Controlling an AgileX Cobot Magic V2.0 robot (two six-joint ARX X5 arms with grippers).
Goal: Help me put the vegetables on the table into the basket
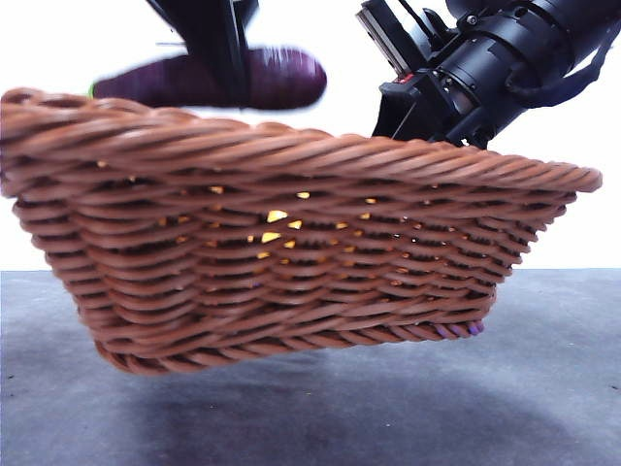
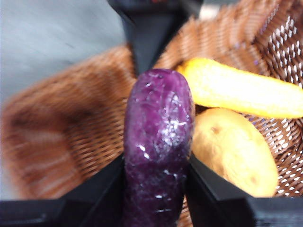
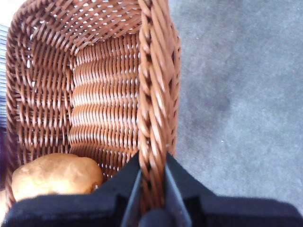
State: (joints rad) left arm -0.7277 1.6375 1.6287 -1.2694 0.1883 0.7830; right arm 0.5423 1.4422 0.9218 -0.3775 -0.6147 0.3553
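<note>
I'm gripping the eggplant (image 2: 158,142) in my left gripper (image 2: 156,165) above the basket (image 1: 291,175); my right gripper (image 3: 152,189) is clamping its rim.

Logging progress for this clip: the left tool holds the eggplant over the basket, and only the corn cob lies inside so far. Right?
Not quite. The left tool does hold the eggplant over the basket, but the corn cob is not alone inside: the potato lies beside it, as the left wrist view shows.
</note>
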